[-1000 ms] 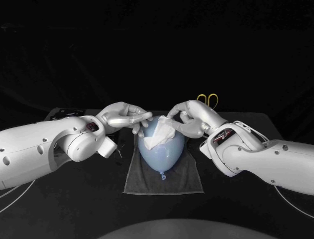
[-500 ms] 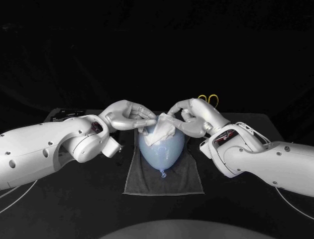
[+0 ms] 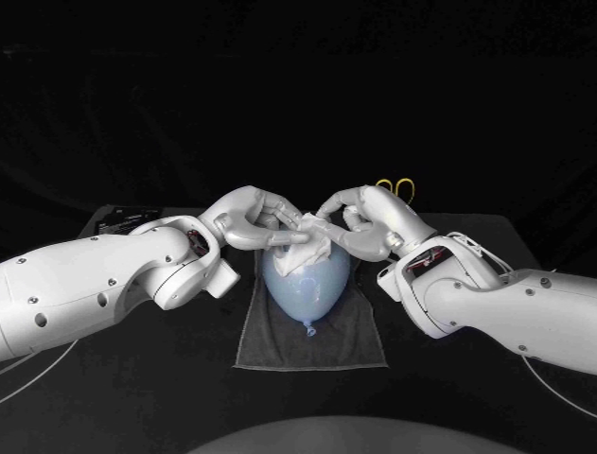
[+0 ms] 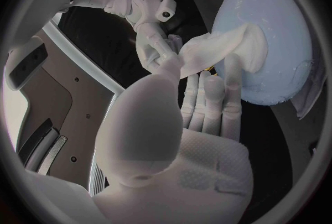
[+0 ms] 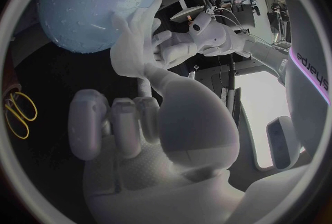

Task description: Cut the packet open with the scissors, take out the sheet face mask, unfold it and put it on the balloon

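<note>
Leftward and rightward gaps have closed: the left hand and right hand now almost touch, only the right pinching the sheet mask, crumpled over the balloon's far end. The balloon lies on a grey towel mid-table, its long axis running far to near and its knot toward the near edge. Bare table flanks the towel, and the scissors lie near the far edge.

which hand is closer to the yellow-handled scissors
The right hand: the yellow-handled scissors lie just behind it. The left hand is farther, across the white sheet mask the right holds.
</note>
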Motion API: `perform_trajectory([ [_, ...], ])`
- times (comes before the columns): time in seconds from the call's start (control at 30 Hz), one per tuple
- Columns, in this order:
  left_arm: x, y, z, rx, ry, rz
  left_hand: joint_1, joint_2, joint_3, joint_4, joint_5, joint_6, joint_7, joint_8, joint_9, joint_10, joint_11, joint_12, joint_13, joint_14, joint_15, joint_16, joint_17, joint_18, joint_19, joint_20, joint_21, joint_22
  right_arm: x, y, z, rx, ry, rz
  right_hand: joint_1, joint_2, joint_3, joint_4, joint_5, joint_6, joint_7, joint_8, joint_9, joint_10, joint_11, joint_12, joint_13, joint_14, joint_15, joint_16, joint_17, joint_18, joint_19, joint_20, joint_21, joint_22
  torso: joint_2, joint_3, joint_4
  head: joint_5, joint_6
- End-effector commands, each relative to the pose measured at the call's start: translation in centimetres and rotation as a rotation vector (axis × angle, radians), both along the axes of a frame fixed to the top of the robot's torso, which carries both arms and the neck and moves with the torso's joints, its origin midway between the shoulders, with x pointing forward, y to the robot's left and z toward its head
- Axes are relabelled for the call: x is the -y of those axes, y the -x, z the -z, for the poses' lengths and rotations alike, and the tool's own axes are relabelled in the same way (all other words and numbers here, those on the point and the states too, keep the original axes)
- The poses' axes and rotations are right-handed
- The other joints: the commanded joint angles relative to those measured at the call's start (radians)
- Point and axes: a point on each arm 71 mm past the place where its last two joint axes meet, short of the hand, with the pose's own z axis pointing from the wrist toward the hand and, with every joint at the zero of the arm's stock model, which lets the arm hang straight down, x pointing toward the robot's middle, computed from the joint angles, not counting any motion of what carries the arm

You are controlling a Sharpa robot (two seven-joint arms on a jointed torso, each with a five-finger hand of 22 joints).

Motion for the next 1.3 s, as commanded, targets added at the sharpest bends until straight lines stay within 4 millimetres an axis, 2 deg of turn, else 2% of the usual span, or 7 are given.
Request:
perform_trajectory([
  [0.03,0.25,-0.03,-0.20,0.056,-0.044,-0.016,0.003,0.015,-0.017,0.004,-0.005,0.019,-0.002,0.009,-0.007,0.022,-0.005,0.002,-0.009,0.062,-0.005,0.041,0.068,0.010,0.009,-0.004,0.036,0.023,-0.07,0.16,-0.26,0.027,-0.020,-0.006,0.003,0.000,0.007,0.001,0.005,0.007,-0.003,0.006,0.005,0.064,-0.006,0.004,0.206,0.123,-0.027,0.004,0.263,-0.006,0.043,-0.007,0.004,0.212,-0.001,0.0001,0.0006,-0.001,-0.001],
  [0.33,0.55,-0.06,-0.02,0.046,-0.084,-0.038,0.068,0.068,-0.019,0.040,-0.007,0.121,-0.036,0.000,-0.041,0.147,-0.040,-0.043,-0.049,0.235,-0.039,0.112,0.261,0.004,0.055,-0.034,0.164,0.131,-0.04,0.23,-0.30,0.031,-0.028,-0.008,0.003,0.000,0.007,0.001,0.005,0.007,-0.003,0.006,0.005,0.064,-0.006,0.004,0.206,0.123,-0.027,0.004,0.263,-0.006,0.043,-0.007,0.004,0.212,0.000,-0.0001,0.0005,-0.003,-0.002],
  [0.5,0.49,-0.14,0.03,0.034,-0.077,-0.054,0.141,0.129,0.067,0.039,-0.004,0.190,-0.059,-0.001,-0.048,0.214,-0.066,-0.079,-0.065,0.276,-0.064,0.120,0.303,-0.008,0.094,-0.056,0.232,0.212,0.01,0.17,-0.21,0.023,-0.021,-0.008,0.003,-0.001,0.009,-0.001,0.005,0.006,-0.003,0.008,0.006,0.064,-0.006,0.004,0.206,0.123,-0.028,0.004,0.263,-0.006,0.043,-0.008,0.005,0.212,-0.001,0.0000,0.0008,-0.003,-0.003],
  [0.6,0.48,-0.14,0.06,0.025,-0.071,-0.052,0.169,0.140,0.142,0.015,-0.003,0.193,-0.051,-0.008,-0.050,0.236,-0.065,-0.101,-0.072,0.282,-0.068,0.117,0.301,-0.010,0.092,-0.065,0.249,0.228,0.05,0.12,-0.14,0.017,-0.016,-0.007,0.003,-0.002,0.010,-0.001,0.005,0.006,-0.003,0.008,0.006,0.063,-0.006,0.003,0.205,0.123,-0.028,0.004,0.263,-0.006,0.042,-0.008,0.002,0.212,-0.001,-0.0003,0.0008,-0.003,-0.003],
  [0.93,0.91,0.15,0.15,-0.021,-0.031,0.006,0.036,0.127,0.506,-0.012,-0.006,0.136,-0.022,-0.062,-0.052,0.229,-0.033,-0.184,-0.092,0.251,-0.038,0.104,0.253,0.003,0.009,-0.038,0.237,0.185,0.19,-0.15,0.12,-0.006,-0.009,0.002,-0.014,-0.014,0.015,-0.001,0.005,-0.016,0.002,0.010,0.006,0.029,-0.002,-0.043,0.159,0.123,-0.025,0.004,0.263,0.001,0.029,-0.007,-0.034,0.202,-0.001,-0.0007,0.0008,-0.001,-0.005],
  [0.97,0.94,0.17,0.15,-0.024,-0.028,0.008,-0.006,0.108,0.550,-0.032,-0.007,0.144,-0.027,-0.056,-0.045,0.238,-0.035,-0.179,-0.086,0.248,-0.040,0.106,0.244,0.002,0.011,-0.037,0.248,0.197,0.19,-0.18,0.14,-0.009,-0.008,0.002,-0.015,-0.015,0.015,-0.001,0.005,-0.018,0.002,0.010,0.006,0.027,-0.002,-0.046,0.156,0.123,-0.025,0.004,0.263,0.002,0.028,-0.007,-0.036,0.201,-0.001,-0.0005,0.0006,-0.001,-0.005],
  [1.3,0.89,0.01,0.06,-0.027,-0.002,-0.028,-0.126,0.041,0.526,-0.061,-0.008,0.212,-0.070,0.013,-0.003,0.348,-0.078,-0.124,-0.054,0.289,-0.070,0.121,0.300,-0.015,0.082,-0.060,0.306,0.287,-0.04,-0.19,0.32,-0.031,0.002,-0.015,-0.033,-0.026,0.010,0.004,0.005,-0.027,0.004,0.015,0.008,0.017,0.001,-0.059,0.145,0.123,-0.022,0.004,0.263,0.005,0.021,-0.005,-0.055,0.196,-0.001,0.0001,0.0002,0.001,-0.008],
])
